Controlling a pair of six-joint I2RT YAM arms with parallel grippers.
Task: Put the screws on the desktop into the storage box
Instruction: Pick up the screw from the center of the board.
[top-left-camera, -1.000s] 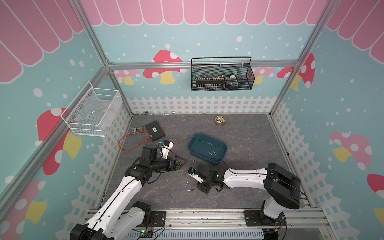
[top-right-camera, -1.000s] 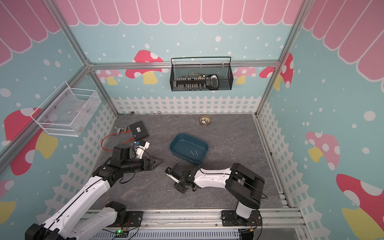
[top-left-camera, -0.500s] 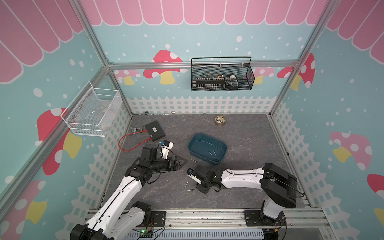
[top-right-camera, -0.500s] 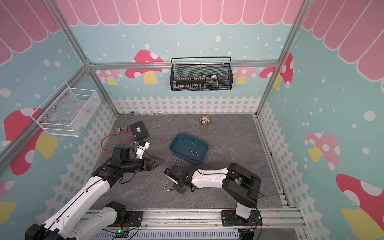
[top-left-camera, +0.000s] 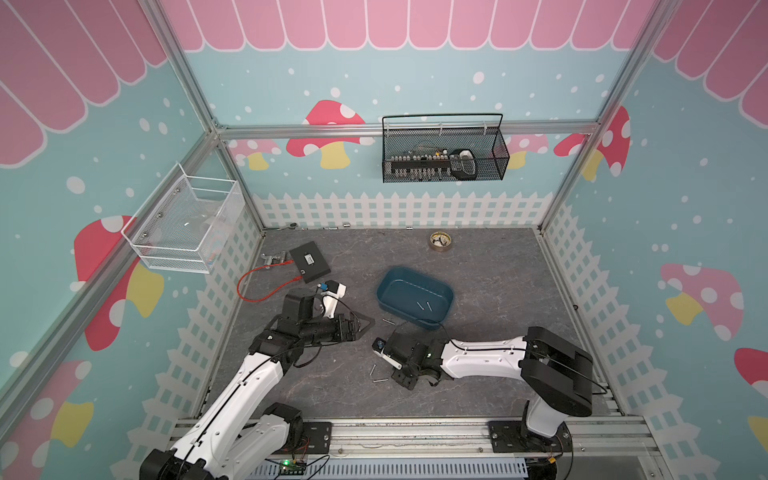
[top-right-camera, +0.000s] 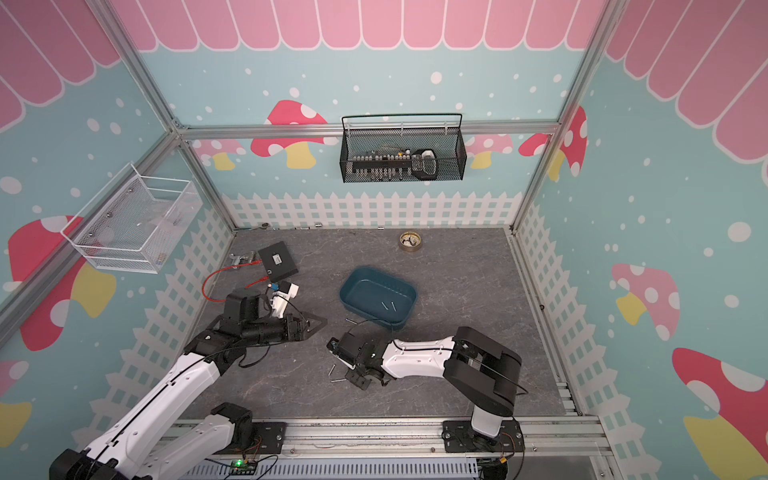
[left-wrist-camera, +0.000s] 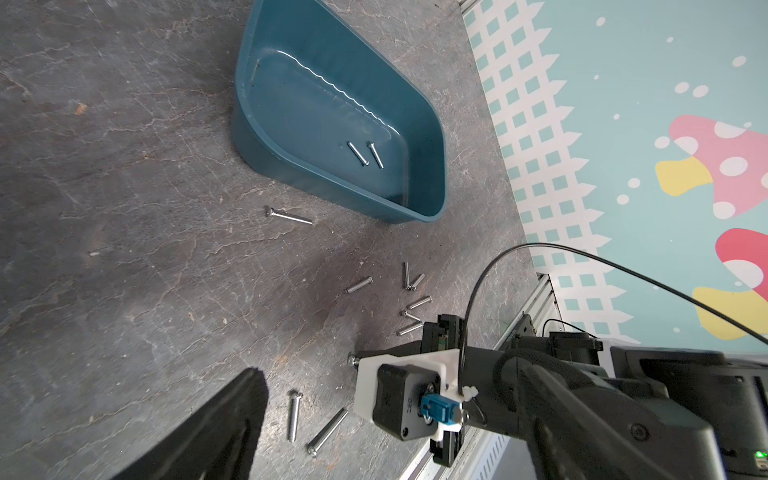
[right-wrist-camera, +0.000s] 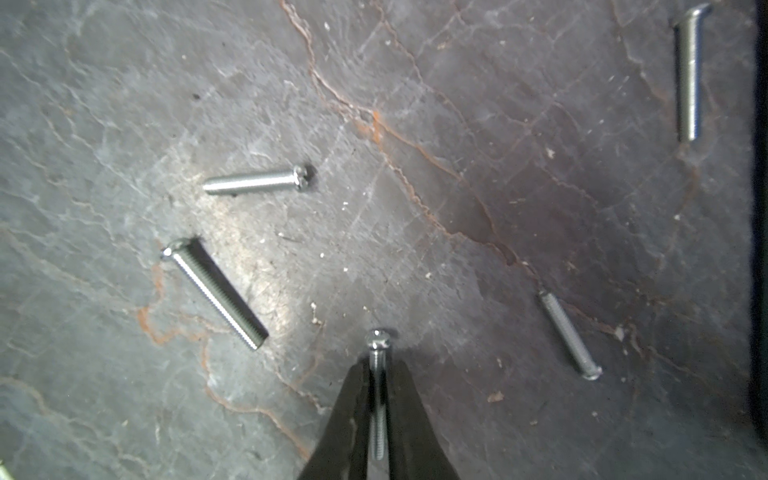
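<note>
"Right wrist view: what sits between the fingers of the right end effector (right-wrist-camera: 377, 368)?"

"One screw (right-wrist-camera: 378, 344). The jaws are drawn narrow onto its shank from both sides. Its long axis runs in line with the fingers, with the head poking out past the tips. It hasn't left the table (top-left-camera: 498, 340) yet."

"And the storage box (top-left-camera: 405, 291)?"

"In both top views it stands mid-table, straight toward the far edge from that end effector, near but apart. It has two screws (top-left-camera: 420, 306) on its floor, close to the wall that faces the near edge."

"So the carry?"

"As I judge it: lift, travel toward the far edge over that low wall, then let go. It should be a short trip."

"What about the left end effector (top-left-camera: 363, 323)?"

"It's spread wide with nothing in it, hovering just off the box's near corner on the left-edge side. It's about as near the box as the right one, but the right arm has the screw."

"What remains?"

"There are loose screws (right-wrist-camera: 216, 291) lying flat around the pinched one, pointing every which way. Each will likely want its own wrist turn."
</note>
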